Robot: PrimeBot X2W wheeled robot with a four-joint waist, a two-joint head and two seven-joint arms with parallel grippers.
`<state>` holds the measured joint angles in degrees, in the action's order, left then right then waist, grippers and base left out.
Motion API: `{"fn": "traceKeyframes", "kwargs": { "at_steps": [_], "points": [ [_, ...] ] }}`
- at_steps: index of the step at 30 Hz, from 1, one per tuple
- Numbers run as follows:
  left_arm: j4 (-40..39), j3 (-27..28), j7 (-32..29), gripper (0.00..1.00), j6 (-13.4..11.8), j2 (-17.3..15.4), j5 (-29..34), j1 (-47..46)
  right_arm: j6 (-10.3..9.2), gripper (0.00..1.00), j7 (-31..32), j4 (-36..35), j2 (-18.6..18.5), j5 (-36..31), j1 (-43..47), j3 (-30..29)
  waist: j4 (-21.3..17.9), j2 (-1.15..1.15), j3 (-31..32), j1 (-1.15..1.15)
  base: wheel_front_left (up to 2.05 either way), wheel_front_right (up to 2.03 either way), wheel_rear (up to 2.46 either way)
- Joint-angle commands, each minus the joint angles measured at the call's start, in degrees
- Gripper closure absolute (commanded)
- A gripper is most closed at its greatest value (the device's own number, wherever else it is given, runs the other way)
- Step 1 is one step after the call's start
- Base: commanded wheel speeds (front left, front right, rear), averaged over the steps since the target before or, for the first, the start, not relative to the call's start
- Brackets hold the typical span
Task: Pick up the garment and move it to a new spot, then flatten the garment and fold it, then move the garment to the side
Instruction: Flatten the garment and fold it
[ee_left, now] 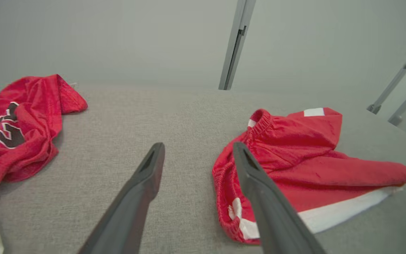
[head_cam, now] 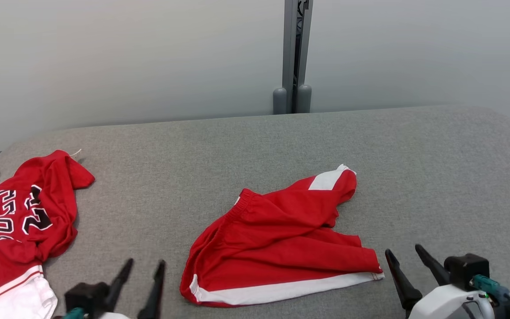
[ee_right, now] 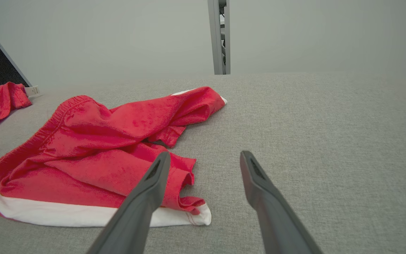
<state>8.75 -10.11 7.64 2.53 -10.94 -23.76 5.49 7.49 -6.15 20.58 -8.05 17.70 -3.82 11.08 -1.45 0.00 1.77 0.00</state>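
Spanning the scene, the grey fabric-topped table (head_cam: 255,146) is carrying two garments. A red jersey (head_cam: 16,226) with black-and-white lettering is lying crumpled at the left edge, well apart from the rest. The red shorts (head_cam: 277,239), likely the garment to move, are lying rumpled mid-table on the near side. Their long axis is running left to right, with the waistband (head_cam: 244,201) facing far-left and the white-trimmed hem (head_cam: 281,290) running along the near edge. The left gripper (head_cam: 145,262) is hovering just beside the near-left corner, jaws spread wide and holding nothing. The right gripper (head_cam: 403,250) is hovering just beside the near-right hem end, also wide open and empty. The shorts are sitting between both, neither arm clearly nearer, so a two-arm pickup is looking likely.
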Motion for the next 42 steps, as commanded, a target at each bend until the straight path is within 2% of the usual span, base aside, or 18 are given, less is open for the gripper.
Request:
{"fn": "traceKeyframes", "kwargs": {
  "at_steps": [1, 6, 13, 29, 36, 37, 38, 39, 40, 42],
  "points": [
    [0.1, -1.7, -3.2, 0.0, 1.0, -0.5, -0.3, -0.1, 0.01, 0.0, 2.2, 0.8, -0.6, 0.2, 0.9, 0.2, -0.1, 0.0, -0.1, 0.0, 0.0, 0.0, 0.0],
    [-0.8, -5.7, -13.3, 0.0, 2.7, -1.4, -2.5, -1.2, 0.01, 0.0, 8.3, 2.3, -1.0, 1.4, 0.0, 1.8, -0.3, 0.0, -0.9, 0.0, 0.0, 0.0, 0.0],
    [-2.1, -10.0, -23.3, 0.0, 3.7, -3.0, -3.4, -3.3, 0.01, 0.0, 11.2, 4.9, -0.7, 1.6, -3.2, 3.8, -0.8, 0.0, -3.1, 0.0, 0.0, 0.0, 0.0],
    [1.4, -12.9, -25.3, 0.0, 4.3, -4.1, -2.8, -8.0, 0.01, 0.0, 10.3, 10.8, 1.1, 2.7, -8.2, 6.4, -1.4, 0.0, -6.7, 0.0, 0.0, 0.0, 0.0],
    [5.9, -14.6, -25.9, 0.0, 4.5, -4.4, -3.4, -9.7, 0.01, 0.0, 8.9, 13.6, 1.7, 3.8, -10.1, 8.1, -1.2, 0.0, -7.6, 0.0, 0.0, 0.0, 0.0],
    [6.4, -14.8, -25.8, 0.0, 4.6, -4.3, -3.6, -10.0, 0.01, 0.13, 8.6, 14.0, 1.8, 4.2, -10.3, 8.6, -1.2, 0.0, -7.6, 0.0, 0.0, 0.0, 0.0],
    [6.9, -15.1, -25.5, 0.09, 4.6, -4.3, -3.6, -10.2, 0.01, 0.56, 8.5, 14.3, 1.8, 4.4, -10.5, 9.0, -1.1, 0.0, -7.7, 0.0, 0.0, 0.0, 0.0],
    [7.5, -15.3, -25.4, 0.65, 4.7, -4.3, -3.8, -10.5, 0.01, 0.79, 8.4, 14.6, 1.8, 4.7, -10.8, 9.4, -1.1, 0.0, -7.6, 0.0, 0.0, 0.0, 0.0],
    [8.3, -15.9, -24.8, 1.0, 4.8, -4.3, -4.0, -10.9, 0.01, 1.0, 8.0, 15.1, 1.7, 5.2, -11.1, 10.2, -0.9, 0.0, -7.5, 0.0, 0.0, 0.0, 0.0],
    [8.9, -16.3, -24.1, 1.0, 4.9, -4.4, -4.5, -11.1, 0.01, 1.0, 7.6, 15.3, 1.4, 5.8, -11.3, 11.0, -0.8, 0.0, -7.2, 0.0, 0.0, 0.0, 0.0]
  ]
}}
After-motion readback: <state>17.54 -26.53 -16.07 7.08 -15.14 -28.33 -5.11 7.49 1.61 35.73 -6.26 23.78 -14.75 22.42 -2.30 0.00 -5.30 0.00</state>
